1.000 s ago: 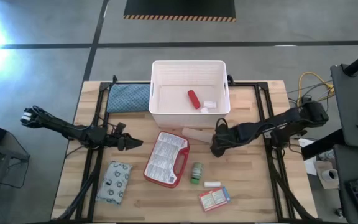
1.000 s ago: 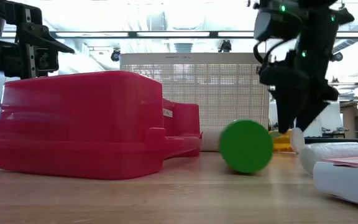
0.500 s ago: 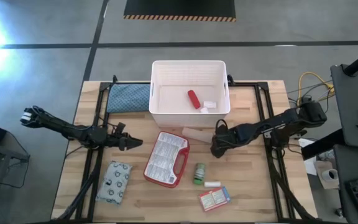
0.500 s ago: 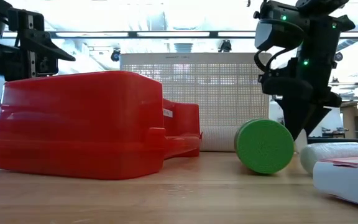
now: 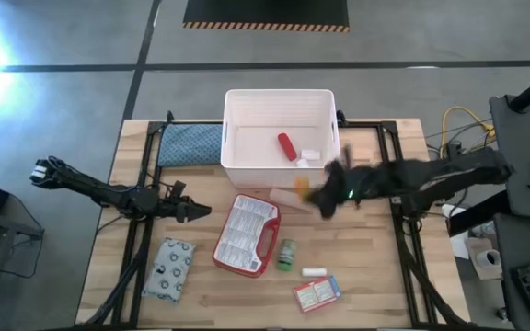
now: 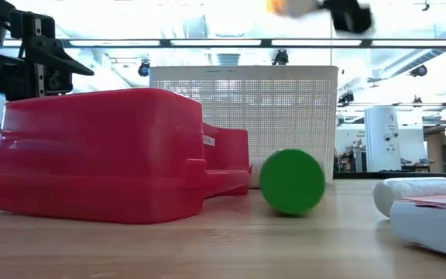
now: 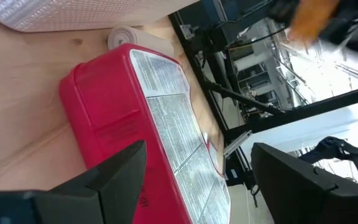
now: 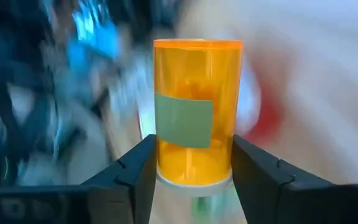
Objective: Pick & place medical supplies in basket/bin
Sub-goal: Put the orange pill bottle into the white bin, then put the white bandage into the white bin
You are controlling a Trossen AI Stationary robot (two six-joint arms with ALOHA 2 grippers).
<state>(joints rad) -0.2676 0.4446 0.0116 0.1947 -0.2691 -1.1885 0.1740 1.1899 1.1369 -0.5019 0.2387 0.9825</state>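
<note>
My right gripper [image 8: 194, 177] is shut on an orange pill bottle [image 8: 196, 106] with a grey-green label, raised above the table just in front of the white bin [image 5: 281, 103]; it blurs in the high view [image 5: 318, 195]. A red cylinder [image 5: 287, 146] and a small white item [image 5: 310, 154] lie in the bin. The red-edged case [image 5: 247, 234], green bottle [image 5: 286, 255], white tube [image 5: 314, 273], small box [image 5: 316, 293] and patterned pouch [image 5: 169, 268] lie on the table. My left gripper [image 5: 196, 211] waits open, left of the case. My right gripper pinches the orange bottle between its two fingers at the white-capped end [image 8: 194, 171]. One finger [image 8: 138, 168] is on each side. The bottle sticks out past the fingers, crosswise to them. It is lifted clear of the table [image 6: 281, 6].
A pale roll [image 5: 288, 196] lies on the table between the bin and the case, under the right arm. A blue quilted pad [image 5: 190, 144] lies left of the bin. In the low view the case [image 6: 99, 155] and green bottle [image 6: 291, 182] stand before the bin [image 6: 242, 116].
My right gripper has risen from the table with the orange bottle, lifting it clear, and has swung toward the bin; it now blurs with speed. The green bottle has rolled a little toward the right edge and then back toward the case.
</note>
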